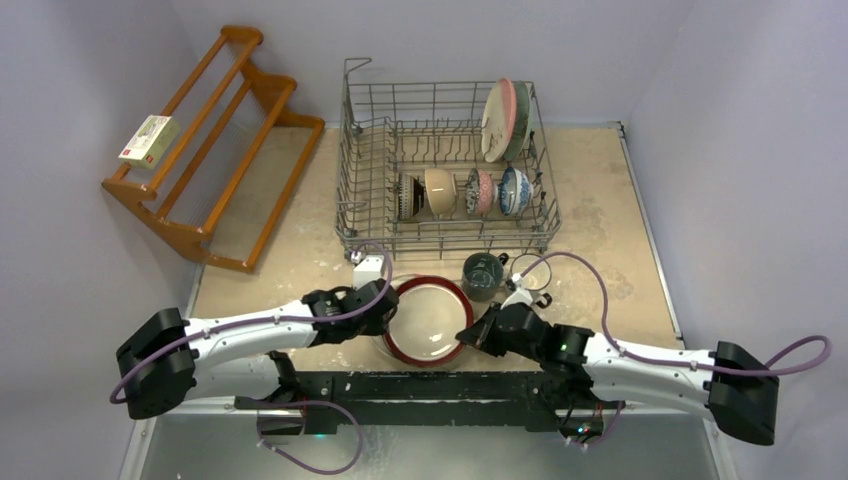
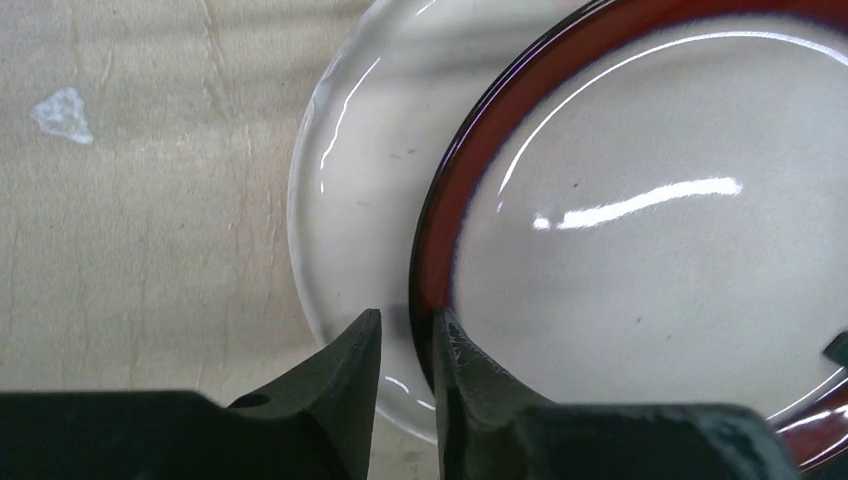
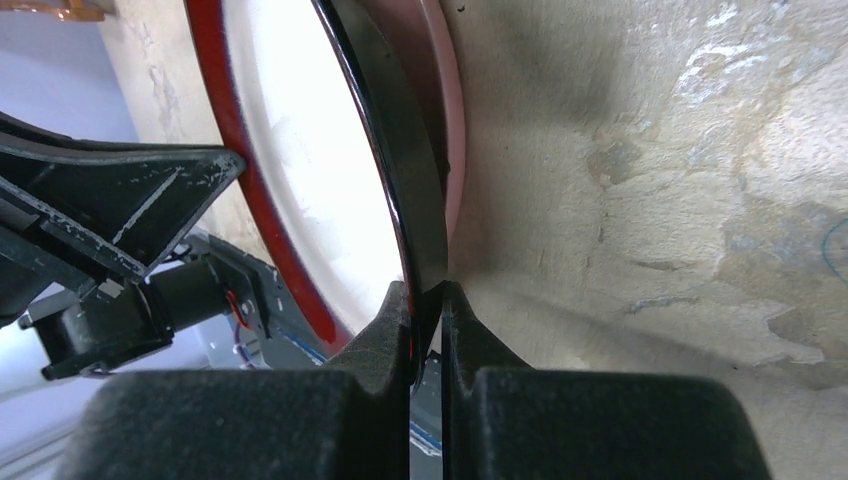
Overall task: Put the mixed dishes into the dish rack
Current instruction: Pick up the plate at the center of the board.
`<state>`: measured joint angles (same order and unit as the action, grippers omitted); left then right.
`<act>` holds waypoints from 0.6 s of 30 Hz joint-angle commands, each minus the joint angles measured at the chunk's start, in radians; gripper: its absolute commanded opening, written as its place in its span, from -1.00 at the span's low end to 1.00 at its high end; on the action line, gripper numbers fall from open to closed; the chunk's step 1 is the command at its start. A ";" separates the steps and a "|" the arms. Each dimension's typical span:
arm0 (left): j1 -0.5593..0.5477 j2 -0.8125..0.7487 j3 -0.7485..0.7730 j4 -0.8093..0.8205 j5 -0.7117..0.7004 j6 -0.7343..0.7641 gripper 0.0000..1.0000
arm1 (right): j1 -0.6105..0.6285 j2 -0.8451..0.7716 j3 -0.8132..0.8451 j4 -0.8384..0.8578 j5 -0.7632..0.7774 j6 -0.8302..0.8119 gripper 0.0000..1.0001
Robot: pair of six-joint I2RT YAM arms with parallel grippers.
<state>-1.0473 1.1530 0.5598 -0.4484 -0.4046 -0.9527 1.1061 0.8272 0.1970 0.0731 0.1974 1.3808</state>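
A dark plate with a red rim and pale inside (image 1: 430, 325) lies at the near edge of the table between my two grippers, on top of a pale pink plate (image 2: 355, 170). At its right edge my right gripper (image 3: 425, 290) is shut on the rim, and the dark plate (image 3: 400, 180) stands tilted above the pink plate (image 3: 452, 120). Across from it, my left gripper (image 2: 405, 318) straddles the left rim of the dark plate (image 2: 640, 250) with its jaws a little apart. The dish rack (image 1: 345, 170) stands behind and holds two upright plates (image 1: 505, 120) and several bowls (image 1: 440, 192).
A dark teal mug (image 1: 483, 275) stands on the table just in front of the rack, close behind the dark plate. A brown wooden slatted shelf (image 1: 215, 150) with a small box (image 1: 150, 140) on it stands at the back left. Purple cables loop over both arms.
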 commanded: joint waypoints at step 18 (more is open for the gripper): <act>0.083 -0.214 0.156 -0.138 0.141 0.141 0.31 | 0.005 -0.192 0.165 -0.107 0.075 -0.138 -1.00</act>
<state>-1.0187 0.9691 0.7067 -0.6407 -0.3687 -0.8780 1.1061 0.6926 0.2646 -0.1375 0.2447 1.2472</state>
